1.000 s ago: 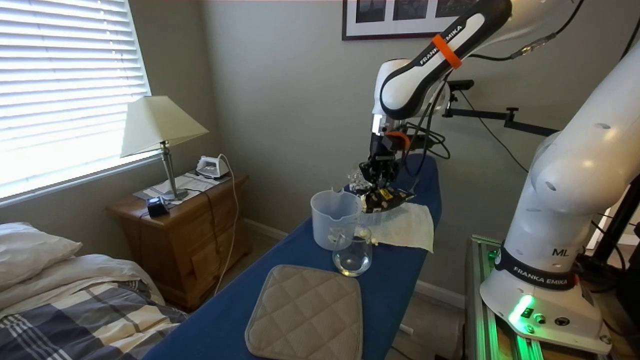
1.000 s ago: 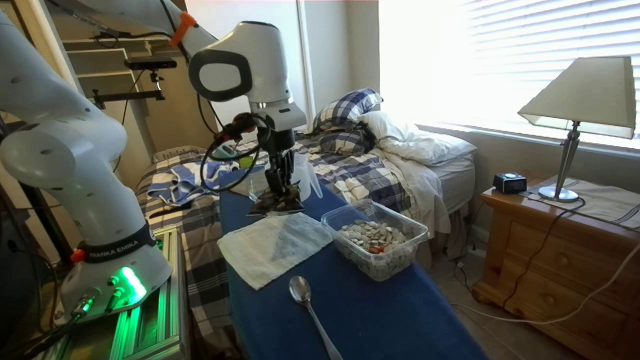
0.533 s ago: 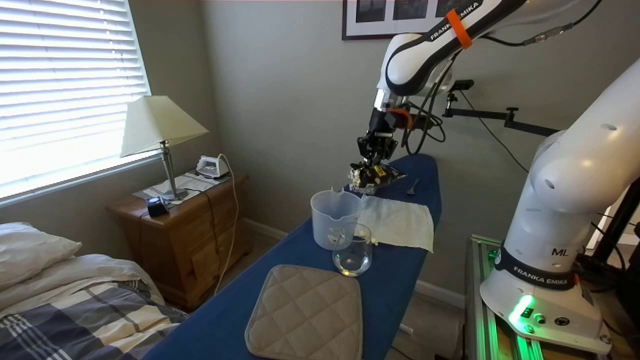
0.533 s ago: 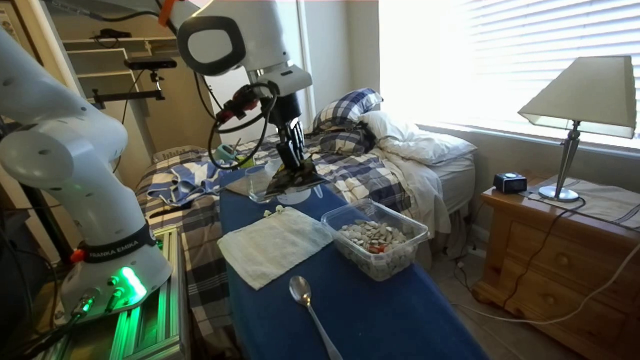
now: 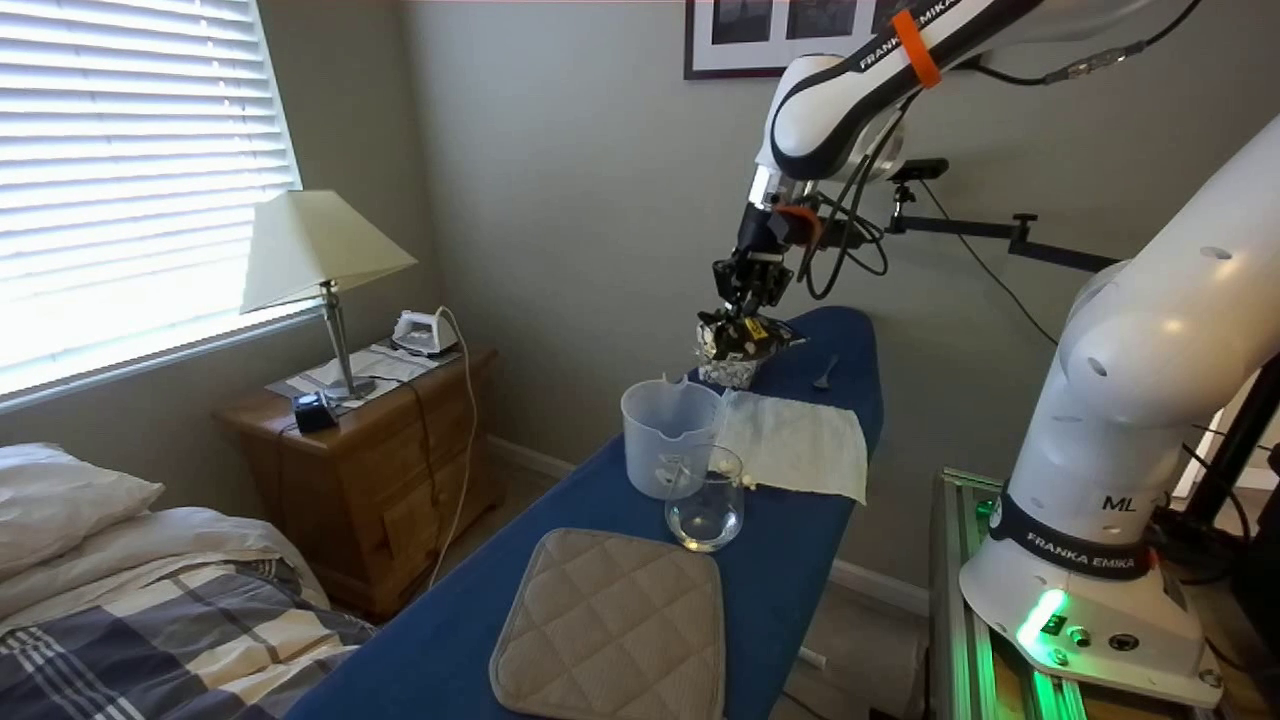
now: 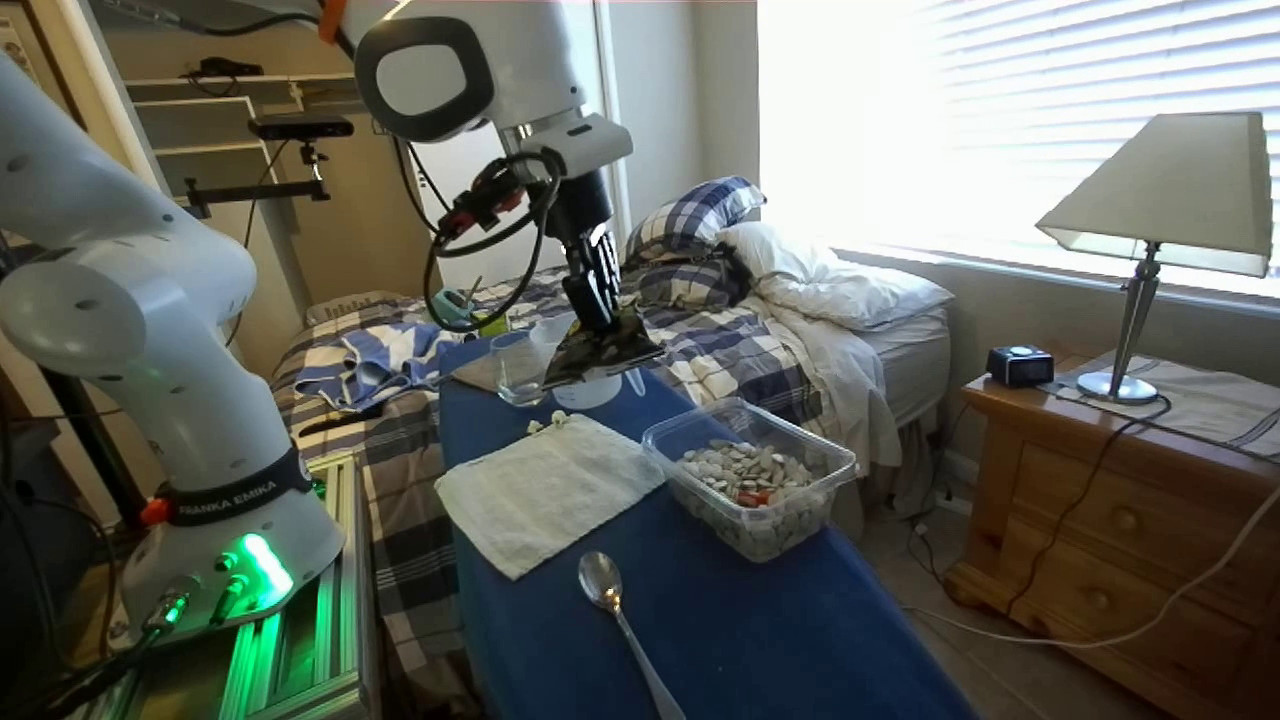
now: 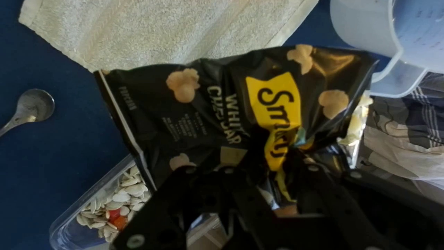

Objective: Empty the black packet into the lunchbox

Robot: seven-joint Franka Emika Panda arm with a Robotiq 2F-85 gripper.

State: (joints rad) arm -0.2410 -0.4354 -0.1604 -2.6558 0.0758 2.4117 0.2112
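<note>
Black packet (image 7: pixel 229 104), apparently open, in claw (image 5: pixel 744 310)

The arm (image 5: pixel 1090 410) is white, the tool (image 6: pixel 602 321) and cables (image 5: pixel 858 190) black.

Wrist view | pincer (image 7: pixel 269 168) hides part of packet (image 7: pixel 222 107) | box (image 7: pixel 94 193) is partly hidden behind pincer | spoon (image 7: pixel 36 105), apart from pincer, is cut off
</note>
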